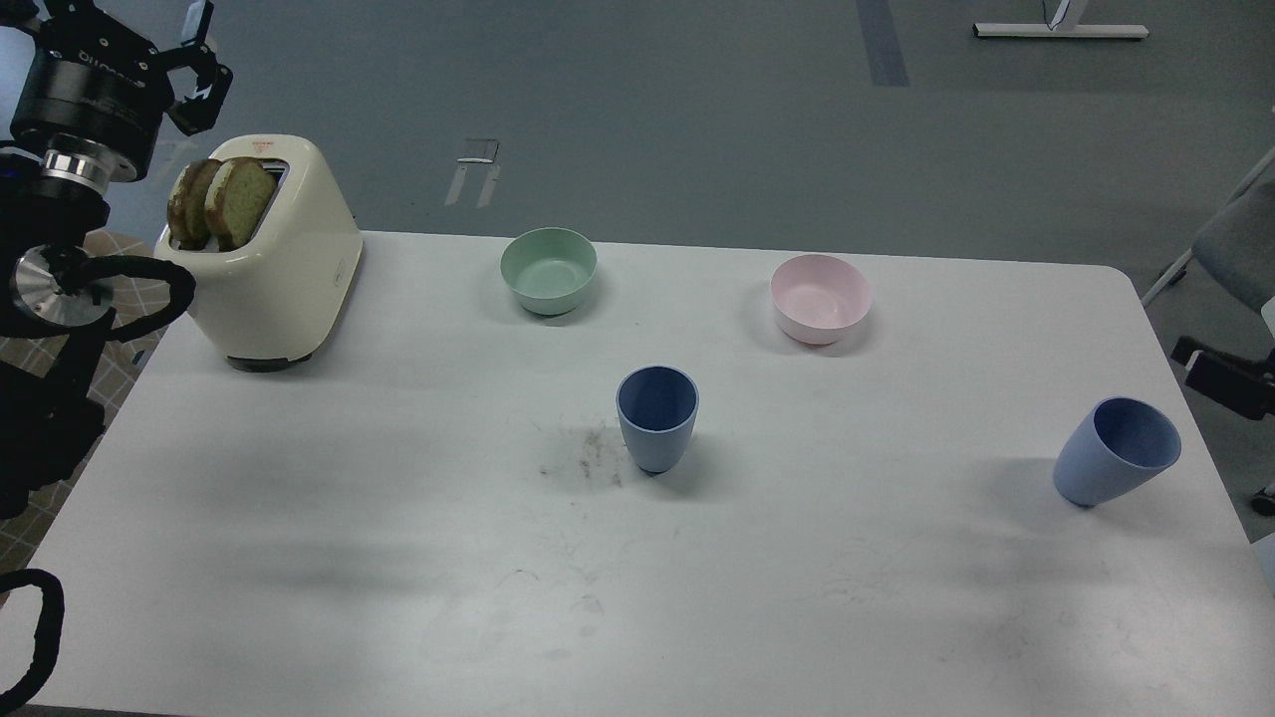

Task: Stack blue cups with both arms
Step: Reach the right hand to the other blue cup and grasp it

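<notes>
Two blue cups stand on the white table (pixel 398 518), both empty with the mouth up. One cup (pixel 656 418) is at the middle. The other cup (pixel 1116 450) is near the right edge and looks tilted to the right in this view. My left gripper (pixel 199 58) is raised at the top left, above and behind the toaster, far from both cups; its fingers stand apart and hold nothing. A black end of my right arm, its gripper (pixel 1220 376), comes in at the right edge, just above and to the right of the right cup; its fingers cannot be told apart.
A cream toaster (pixel 279 269) with two bread slices stands at the back left. A mint-green bowl (pixel 549 269) and a pale pink bowl (pixel 820 297) sit at the back. Dark smudges (pixel 588 463) mark the table left of the middle cup. A grey chair (pixel 1240 239) is past the right edge.
</notes>
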